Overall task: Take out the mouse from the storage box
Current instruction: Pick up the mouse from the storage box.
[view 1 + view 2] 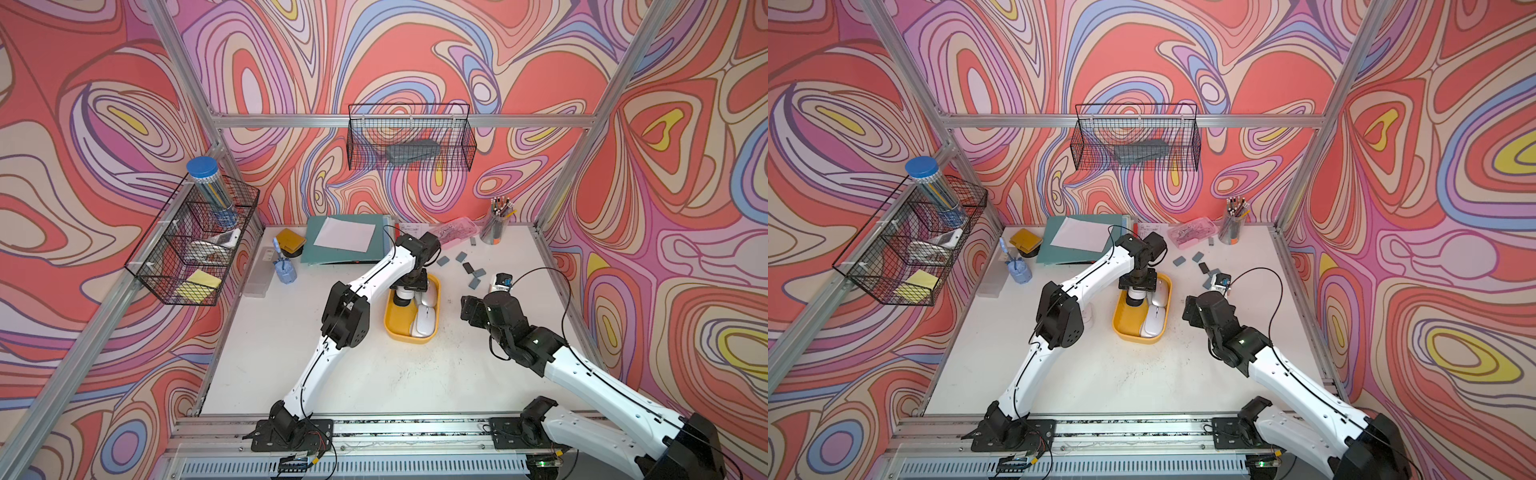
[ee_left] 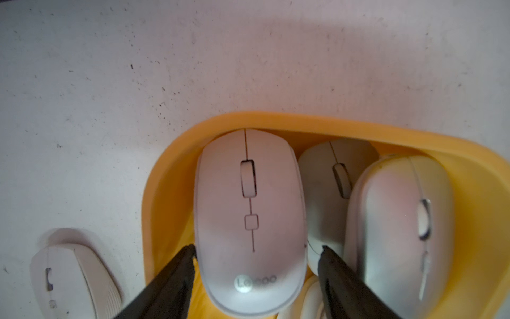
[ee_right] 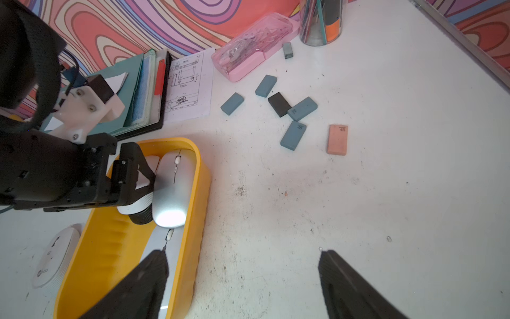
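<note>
Two white-shelled robot arms, the left arm (image 1: 380, 267) and the right arm (image 1: 602, 386), have black joint housings, thin black cables along their links and small dark screws. The right gripper (image 3: 242, 252) has black ribbed fingers (image 3: 143, 284).

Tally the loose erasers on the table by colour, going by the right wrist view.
Blue-grey erasers: 4
Black eraser: 1
Orange eraser: 1
Small grey eraser by the pen cup: 1
Total: 7
</note>
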Motion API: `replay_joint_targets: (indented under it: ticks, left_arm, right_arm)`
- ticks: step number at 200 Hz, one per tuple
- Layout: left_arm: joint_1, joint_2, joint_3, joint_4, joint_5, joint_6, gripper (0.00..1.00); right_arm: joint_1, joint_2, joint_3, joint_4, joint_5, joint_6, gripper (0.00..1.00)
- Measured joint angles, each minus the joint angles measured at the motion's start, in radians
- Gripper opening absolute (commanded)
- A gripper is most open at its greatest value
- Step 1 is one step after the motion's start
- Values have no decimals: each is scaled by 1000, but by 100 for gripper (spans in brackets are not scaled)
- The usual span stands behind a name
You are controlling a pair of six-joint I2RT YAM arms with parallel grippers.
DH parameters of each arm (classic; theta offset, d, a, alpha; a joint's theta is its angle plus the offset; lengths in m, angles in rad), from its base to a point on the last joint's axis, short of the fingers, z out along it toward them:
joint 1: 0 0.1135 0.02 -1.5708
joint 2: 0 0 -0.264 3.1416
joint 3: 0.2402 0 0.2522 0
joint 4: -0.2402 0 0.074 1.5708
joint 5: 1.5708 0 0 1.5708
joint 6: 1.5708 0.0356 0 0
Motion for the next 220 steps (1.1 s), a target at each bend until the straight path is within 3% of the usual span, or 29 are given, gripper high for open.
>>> replay_joint_targets:
  ticks: [54, 140, 220]
  left_arm:
    - [5, 21, 0, -2, -5, 1, 72]
    - [5, 21, 0, 6, 1, 5, 55]
    - [-3, -40, -91, 43, 7, 31, 54]
  right_arm:
    - [0, 5, -2, 0, 1, 0, 87]
    - [0, 4, -6, 0, 8, 0, 87]
    - [0, 3, -5, 0, 11, 0, 87]
